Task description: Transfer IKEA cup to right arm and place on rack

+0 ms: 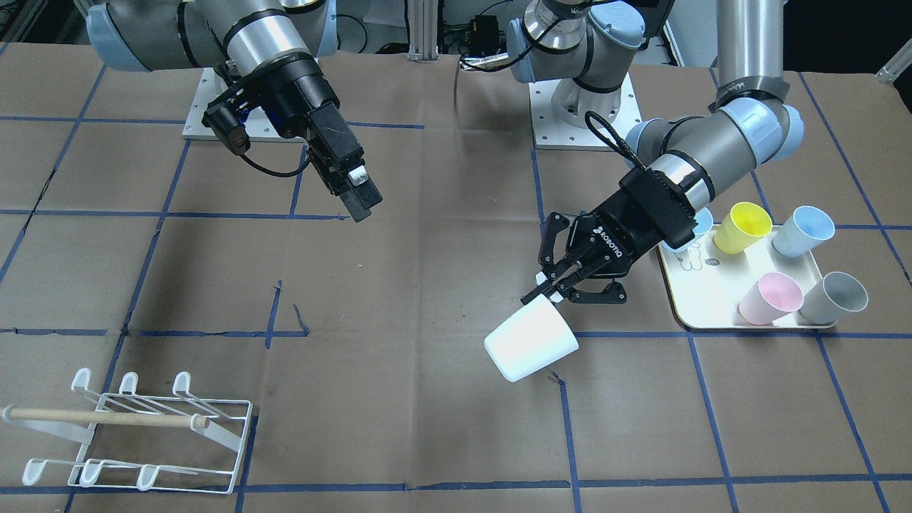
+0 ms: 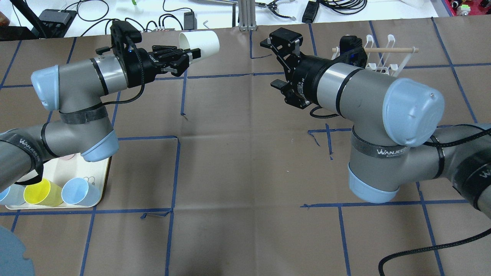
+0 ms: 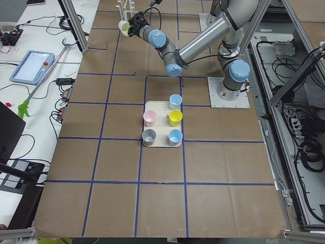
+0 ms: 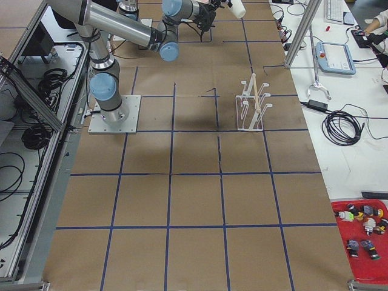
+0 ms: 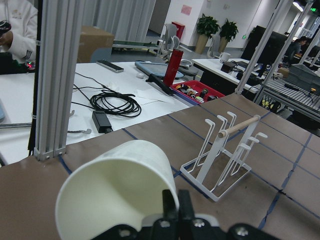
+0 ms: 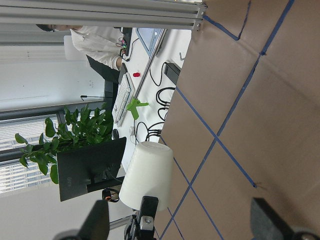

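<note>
My left gripper (image 1: 550, 288) is shut on the rim of a white IKEA cup (image 1: 531, 342) and holds it tilted in the air above the table. In the overhead view the cup (image 2: 200, 44) points toward the right arm. The left wrist view shows my fingertips (image 5: 177, 205) pinching the cup's rim (image 5: 115, 190). My right gripper (image 2: 279, 61) is open and empty, a gap away from the cup and facing it; the right wrist view shows the cup (image 6: 147, 172) ahead. The white wire rack (image 1: 142, 434) (image 2: 383, 57) with its wooden dowel stands beyond the right arm.
A cream tray (image 1: 705, 306) on the robot's left holds yellow (image 1: 741, 226), blue (image 1: 804, 231), pink (image 1: 769, 298) and grey (image 1: 833, 298) cups. Blue tape lines cross the brown table. Cables and an aluminium post lie along the far edge (image 2: 245, 15).
</note>
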Tool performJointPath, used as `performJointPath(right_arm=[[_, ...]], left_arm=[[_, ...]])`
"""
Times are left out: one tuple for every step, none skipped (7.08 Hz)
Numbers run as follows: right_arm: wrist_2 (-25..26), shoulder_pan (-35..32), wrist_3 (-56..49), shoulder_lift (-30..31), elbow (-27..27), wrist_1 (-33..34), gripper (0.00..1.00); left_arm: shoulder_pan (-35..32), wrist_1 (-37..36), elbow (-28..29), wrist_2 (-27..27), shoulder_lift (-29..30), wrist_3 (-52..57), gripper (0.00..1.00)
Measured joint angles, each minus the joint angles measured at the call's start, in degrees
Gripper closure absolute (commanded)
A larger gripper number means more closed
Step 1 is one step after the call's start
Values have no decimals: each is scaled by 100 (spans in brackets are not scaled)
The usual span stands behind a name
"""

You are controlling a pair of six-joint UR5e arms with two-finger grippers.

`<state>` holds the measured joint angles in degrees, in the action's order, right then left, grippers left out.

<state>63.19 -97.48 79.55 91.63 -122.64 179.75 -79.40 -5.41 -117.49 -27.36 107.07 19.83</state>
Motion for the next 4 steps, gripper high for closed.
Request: performJointPath(right_arm=[[5,-13,37,-2,-12,11,0],[28,-21,123,-20,-19,20,0],[33,-23,239,-37,-21,17,0],[27,-25,299,-88,-23,-3,0]], left_arm=[[-114,-730,-121,93,185,-340,98],[-274,-1439,-218,106,361,-736,97],[-439,-1965,-255,78,489,-1081,97],[-597,-2280,-278,46,539,-1282,97]])
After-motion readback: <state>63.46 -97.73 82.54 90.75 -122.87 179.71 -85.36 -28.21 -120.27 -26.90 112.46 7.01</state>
